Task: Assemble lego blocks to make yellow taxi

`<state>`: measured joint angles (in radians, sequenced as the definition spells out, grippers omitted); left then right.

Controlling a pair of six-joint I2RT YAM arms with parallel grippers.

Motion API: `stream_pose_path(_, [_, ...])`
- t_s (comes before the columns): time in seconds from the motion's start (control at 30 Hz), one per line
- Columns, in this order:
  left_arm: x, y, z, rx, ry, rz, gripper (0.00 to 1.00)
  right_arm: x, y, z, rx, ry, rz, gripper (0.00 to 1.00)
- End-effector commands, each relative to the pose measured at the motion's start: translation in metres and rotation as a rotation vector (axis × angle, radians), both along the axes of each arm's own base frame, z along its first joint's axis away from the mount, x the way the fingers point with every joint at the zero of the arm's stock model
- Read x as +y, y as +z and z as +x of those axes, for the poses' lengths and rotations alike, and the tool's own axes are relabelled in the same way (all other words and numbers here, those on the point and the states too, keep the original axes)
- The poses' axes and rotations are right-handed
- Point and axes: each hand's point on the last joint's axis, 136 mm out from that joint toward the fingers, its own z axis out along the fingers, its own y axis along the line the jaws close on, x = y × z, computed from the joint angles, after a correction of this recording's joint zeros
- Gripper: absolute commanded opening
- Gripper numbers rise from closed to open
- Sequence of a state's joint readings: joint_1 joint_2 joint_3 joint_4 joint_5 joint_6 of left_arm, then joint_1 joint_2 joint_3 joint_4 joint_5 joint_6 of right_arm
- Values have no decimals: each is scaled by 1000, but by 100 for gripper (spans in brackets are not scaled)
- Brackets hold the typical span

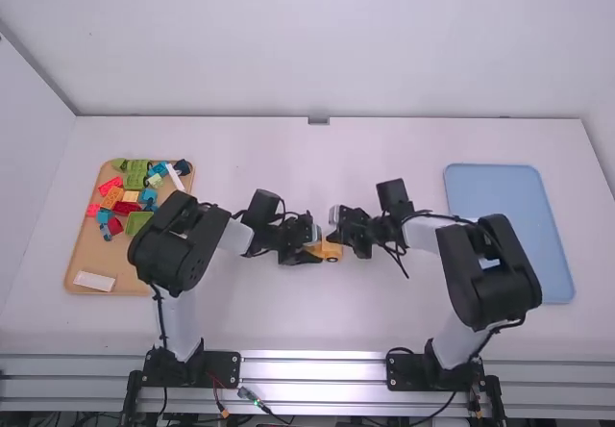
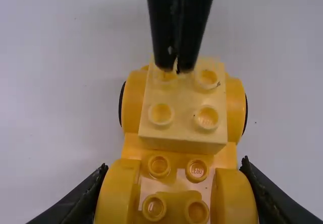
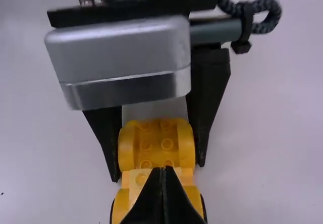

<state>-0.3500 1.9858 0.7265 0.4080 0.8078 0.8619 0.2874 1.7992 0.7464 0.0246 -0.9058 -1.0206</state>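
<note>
My left gripper (image 1: 313,246) holds a yellow wheeled car base (image 1: 332,252) near the table's middle. In the left wrist view, the left gripper (image 2: 174,183) has one finger against each side of the yellow base (image 2: 132,146). A pale yellow block (image 2: 184,115) sits on the base's far end, between two wheels. My right gripper (image 1: 333,237) is over that end. In the right wrist view, the right gripper (image 3: 163,171) has its fingertips together at the top of the pale block (image 3: 135,183), with nothing visible between them; whether they touch it is unclear.
At the left, a wooden tray (image 1: 86,263) holds several coloured bricks, with a white piece (image 1: 94,281) near its front edge. A blue tray (image 1: 500,206) lies at the right, partly behind the right arm.
</note>
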Motion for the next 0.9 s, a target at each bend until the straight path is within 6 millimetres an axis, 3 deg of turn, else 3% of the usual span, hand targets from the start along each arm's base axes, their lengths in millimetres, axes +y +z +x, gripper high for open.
stream_pose_path(0.0, [7, -12, -1, 5, 15, 43, 44, -5, -6, -3, 33, -10, 1, 0])
stream_pose_path(0.63, [7, -12, -1, 4, 15, 43, 44, -3, -14, -5, 49, -3, -8, 0])
stream_pose_path(0.87, [7, -12, -1, 5, 15, 44, 44, -1, -29, -4, 77, -16, -10, 0])
